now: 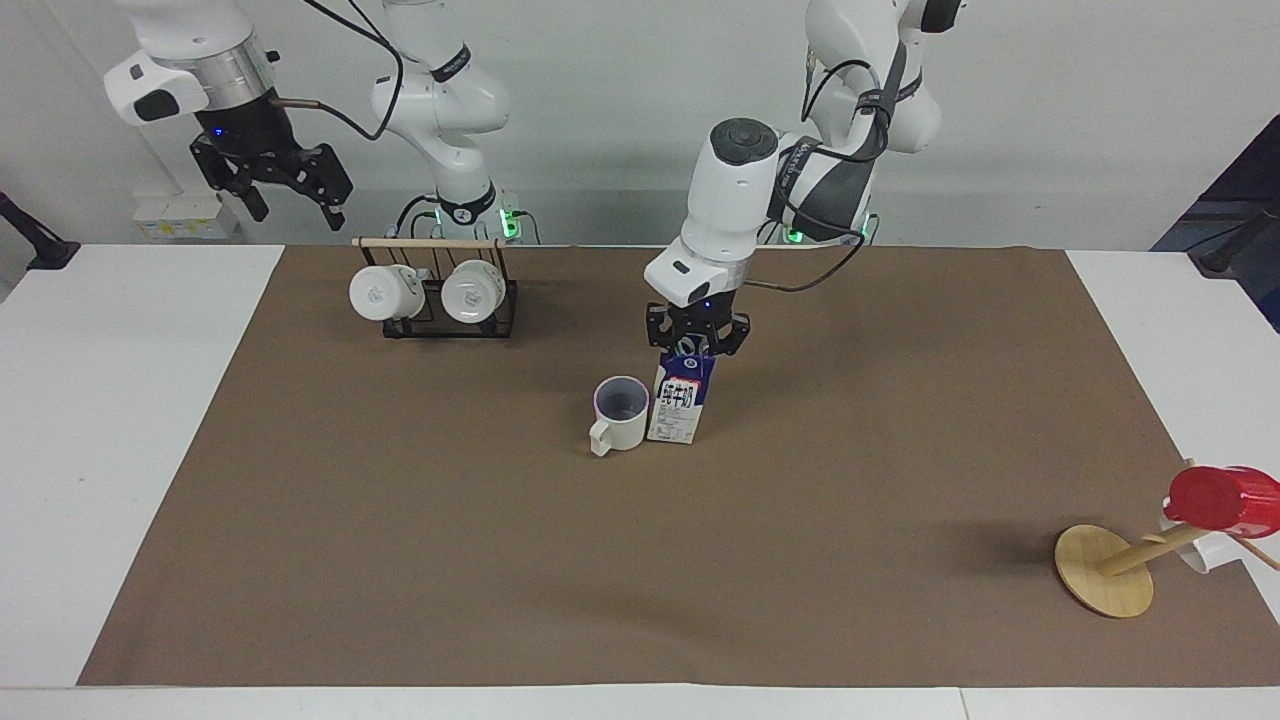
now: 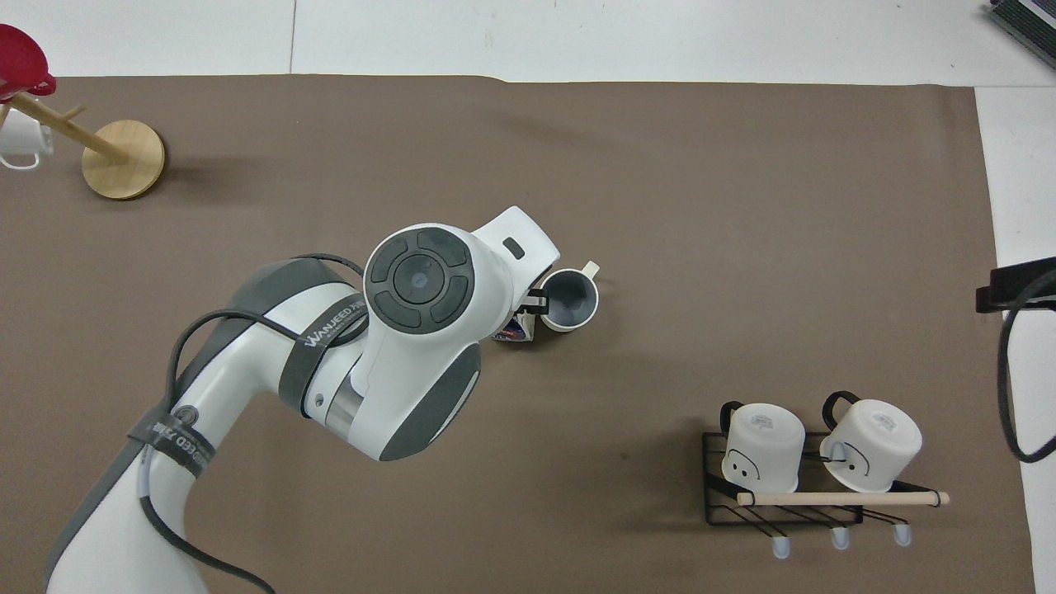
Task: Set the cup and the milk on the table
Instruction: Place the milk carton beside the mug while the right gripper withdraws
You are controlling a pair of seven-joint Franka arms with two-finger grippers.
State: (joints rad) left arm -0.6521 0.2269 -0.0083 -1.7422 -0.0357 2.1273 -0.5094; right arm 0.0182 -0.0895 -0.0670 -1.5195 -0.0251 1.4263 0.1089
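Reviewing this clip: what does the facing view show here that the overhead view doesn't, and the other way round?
Only the facing view shows the left gripper closed on the top of the milk, the carton's printed side, and the whole right gripper, open, raised near the mug rack. Only the overhead view looks straight into the cup and shows the rack mugs' marked bases; there the left arm hides most of the carton. Both show cup and milk close together on the table, and the wooden stand with the red cup.
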